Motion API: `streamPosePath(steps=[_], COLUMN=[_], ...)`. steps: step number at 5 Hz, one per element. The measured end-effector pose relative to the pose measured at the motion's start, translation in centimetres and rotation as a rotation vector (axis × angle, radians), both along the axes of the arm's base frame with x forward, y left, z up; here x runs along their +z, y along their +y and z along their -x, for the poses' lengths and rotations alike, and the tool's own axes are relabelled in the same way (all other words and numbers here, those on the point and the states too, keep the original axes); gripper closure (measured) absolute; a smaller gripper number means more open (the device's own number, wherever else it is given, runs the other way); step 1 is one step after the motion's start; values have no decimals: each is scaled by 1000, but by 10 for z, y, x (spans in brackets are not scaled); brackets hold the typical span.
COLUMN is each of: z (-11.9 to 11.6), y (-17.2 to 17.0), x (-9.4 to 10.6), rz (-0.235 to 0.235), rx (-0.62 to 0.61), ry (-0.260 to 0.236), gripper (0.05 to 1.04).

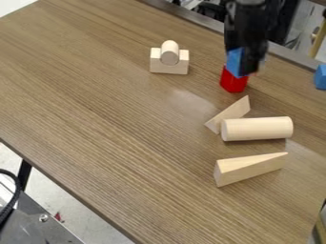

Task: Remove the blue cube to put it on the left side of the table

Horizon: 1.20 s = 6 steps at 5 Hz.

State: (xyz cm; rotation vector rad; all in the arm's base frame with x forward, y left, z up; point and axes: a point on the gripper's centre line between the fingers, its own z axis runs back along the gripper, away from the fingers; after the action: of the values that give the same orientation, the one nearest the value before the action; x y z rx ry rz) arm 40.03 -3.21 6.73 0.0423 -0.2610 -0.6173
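Observation:
The black gripper (pixel 248 53) hangs down in the upper right, right at the blue cube and covering part of its right side. The blue cube (pixel 233 61) is above the red block (pixel 234 81), appearing to rest on its top. The red block stands upright on the brown wooden table (pixel 121 124), near the table's far right edge. How the gripper holds or surrounds the cube is hard to make out.
A notched wooden block with a round piece (pixel 169 64) stands left of the gripper. Nearer the camera lie a thin wooden triangle (pixel 230 114), a cylinder (pixel 258 128) and a wedge (pixel 248 167). Another blue block (pixel 320 77) is at the right edge.

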Motion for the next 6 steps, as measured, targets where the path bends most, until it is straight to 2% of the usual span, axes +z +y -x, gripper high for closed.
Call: streamPosePath(steps=[1,2,3,4,6], z=[-2,-1,-6,-7,17], y=[3,6,28,64,150], x=[-3,4,37,60,59], rz=[-1,33,84,103,68], rx=[5,40,133,276,639], ry=[-39,-46,-99,-126,-89], gripper=[491,491,492,492,492])
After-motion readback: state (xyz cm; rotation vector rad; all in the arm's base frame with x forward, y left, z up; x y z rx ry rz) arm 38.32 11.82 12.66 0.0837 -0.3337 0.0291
